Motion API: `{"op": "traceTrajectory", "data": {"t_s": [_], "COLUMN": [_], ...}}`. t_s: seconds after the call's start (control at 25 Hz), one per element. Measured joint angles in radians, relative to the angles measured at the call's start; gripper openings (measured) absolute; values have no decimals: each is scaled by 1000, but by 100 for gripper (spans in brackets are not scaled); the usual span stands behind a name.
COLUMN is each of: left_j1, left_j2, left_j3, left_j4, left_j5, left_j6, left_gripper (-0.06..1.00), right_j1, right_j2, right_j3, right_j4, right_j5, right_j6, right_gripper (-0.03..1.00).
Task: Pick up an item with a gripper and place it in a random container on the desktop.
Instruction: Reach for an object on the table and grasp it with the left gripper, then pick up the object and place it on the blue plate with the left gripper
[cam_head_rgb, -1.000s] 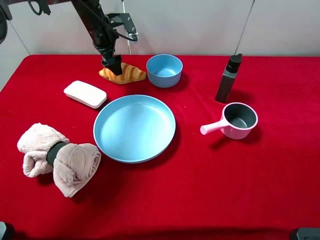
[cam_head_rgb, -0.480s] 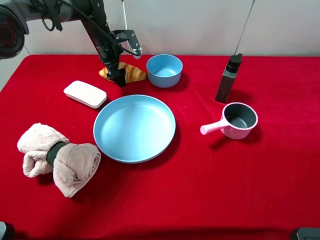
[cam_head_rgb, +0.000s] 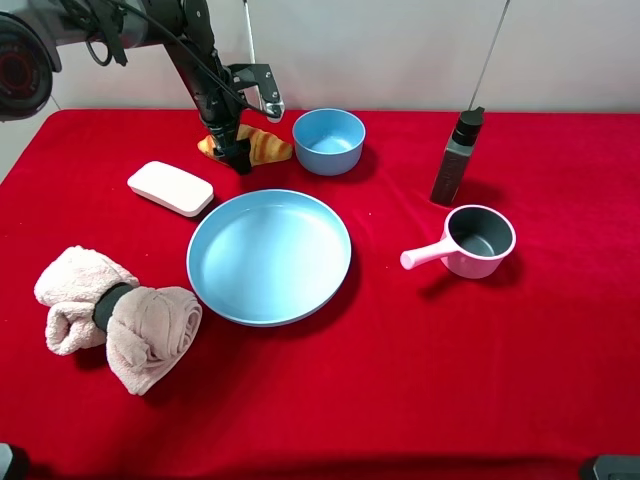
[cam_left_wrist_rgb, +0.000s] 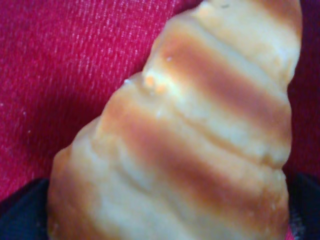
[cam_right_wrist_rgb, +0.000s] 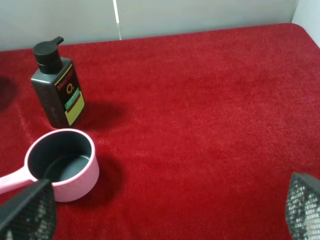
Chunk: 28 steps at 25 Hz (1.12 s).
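Working the pick step, we see left gripper (cam_head_rgb: 235, 157) straddling croissant (cam_head_rgb: 266, 147) just behind plate (cam_head_rgb: 268, 255), clamped or not we can't tell; next probably needs a firm squeeze, then lift toward plate.

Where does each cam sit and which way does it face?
Exterior high: mounted high, looking down on the table; left gripper at the croissant.
Left wrist: behind that gripper, close on the croissant; fingertips at two corners.
Right wrist: behind the right gripper, facing saucepan and bottle; fingertips spread open.
Shared: exterior and right wrist both show saucepan and bottle.
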<state>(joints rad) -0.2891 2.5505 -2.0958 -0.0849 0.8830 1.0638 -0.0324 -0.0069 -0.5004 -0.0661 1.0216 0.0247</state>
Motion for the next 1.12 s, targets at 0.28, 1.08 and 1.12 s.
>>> {"op": "traceTrajectory", "data": {"t_s": [0.28, 1.08, 1.12], "left_j1": [0, 0, 0], "left_j2": [1, -18, -26], "left_j3": [0, 0, 0], "left_j4": [0, 2, 3], "left_j5": [-1, 16, 21], "left_j6": [4, -16, -16], "left_gripper": [69, 68, 68], "right_j1": [0, 0, 0], "right_j2": [0, 0, 0], "right_j3": [0, 0, 0], "right_j4": [0, 0, 0], "right_j5": [0, 0, 0], "right_j6": [0, 0, 0], "right_gripper": [69, 69, 69]}}
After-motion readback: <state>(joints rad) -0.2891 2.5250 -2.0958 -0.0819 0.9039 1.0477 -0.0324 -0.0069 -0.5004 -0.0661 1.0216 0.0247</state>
